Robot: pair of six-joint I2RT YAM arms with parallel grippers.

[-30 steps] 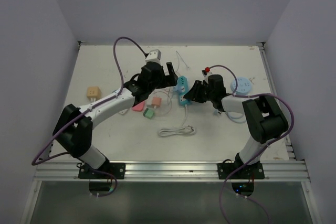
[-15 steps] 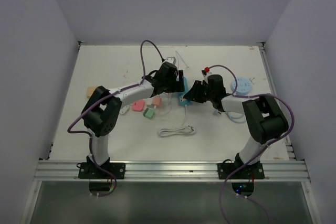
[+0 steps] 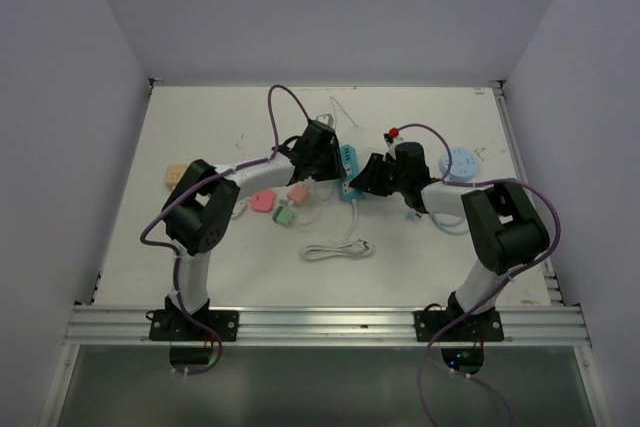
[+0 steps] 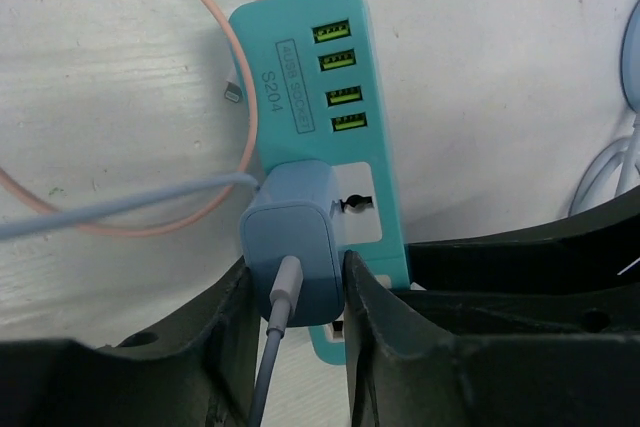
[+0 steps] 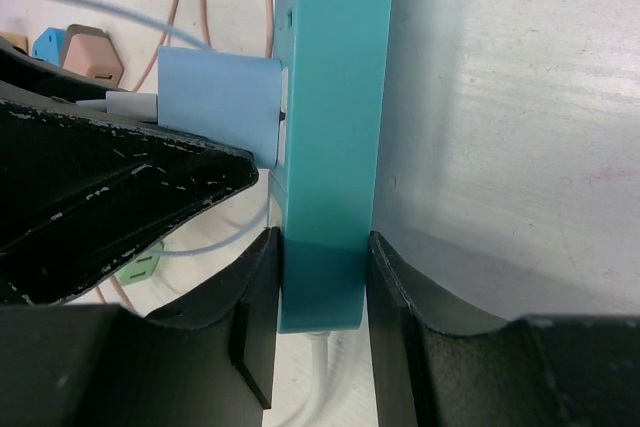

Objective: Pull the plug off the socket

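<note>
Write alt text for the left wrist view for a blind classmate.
The left gripper clamps a pale blue plug, seated in a teal power strip with four USB ports, on a white table. A pink cable loops beside it.

White worktop (image 3: 420, 257) carries a coiled white cable (image 3: 338, 249) front centre, with a pink adapter (image 3: 263, 202), green adapter (image 3: 285, 214) and peach adapter (image 3: 297, 193) clustered just left of it. Tan adapter (image 3: 176, 176) well apart at far left, pale blue disc (image 3: 462, 161) at right. Thin pink cable (image 4: 240, 97) loops flat on the worktop.
</note>
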